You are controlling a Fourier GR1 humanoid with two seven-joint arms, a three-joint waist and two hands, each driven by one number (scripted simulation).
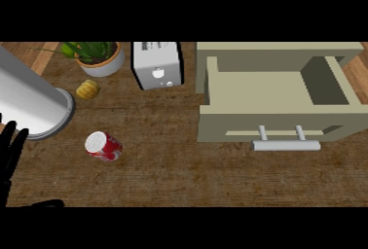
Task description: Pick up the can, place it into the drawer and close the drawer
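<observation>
A red can [102, 146] with a white top stands on the wooden counter at the lower left, leaning slightly. The beige drawer [215, 92] at the right is pulled open, its inside bare, with a grey bar handle [286, 145] on its front. My left hand [10, 146] shows at the left edge, fingers straight and pointing up, resting well left of the can and holding nothing. The right hand is out of sight.
A big silver cylinder [28, 97] lies at the left, close to the left hand. Behind it are a potted plant [97, 57], a small yellow object [87, 89] and a white toaster [158, 65].
</observation>
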